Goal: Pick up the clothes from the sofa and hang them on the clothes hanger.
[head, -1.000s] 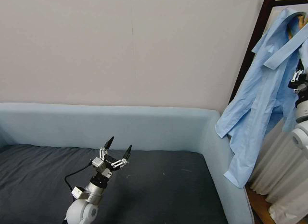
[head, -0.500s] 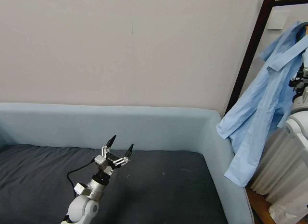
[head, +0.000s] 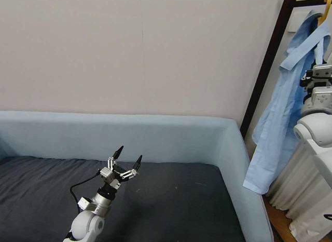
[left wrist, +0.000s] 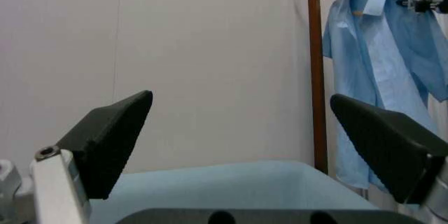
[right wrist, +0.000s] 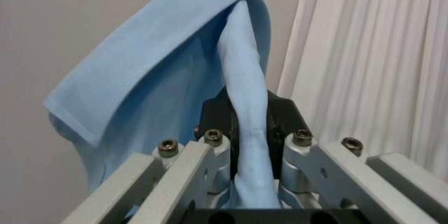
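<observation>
**Shirt on the rack, pinched by the right gripper**

Head view: a soft, light-blue shirt (head: 280, 122) drapes from the dark wooden rack (head: 267, 60) just beside the sofa's (head: 155, 135) right end, clear of its dark grey seat. The right gripper (head: 313, 76) sits against the shirt's upper part, above a pleated white curtain (head: 290, 195). The left gripper (head: 129, 155) hovers over the seat, its pointed black fingers spread.

Left wrist view: the shirt hangs well beyond the spread fingers.

Right wrist view: the jaws pinch a twisted strip of shirt cloth.

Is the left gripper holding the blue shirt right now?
No, the left gripper is open with nothing between its fingers above the sofa, and the blue shirt hangs apart from it at the wooden rack.
</observation>
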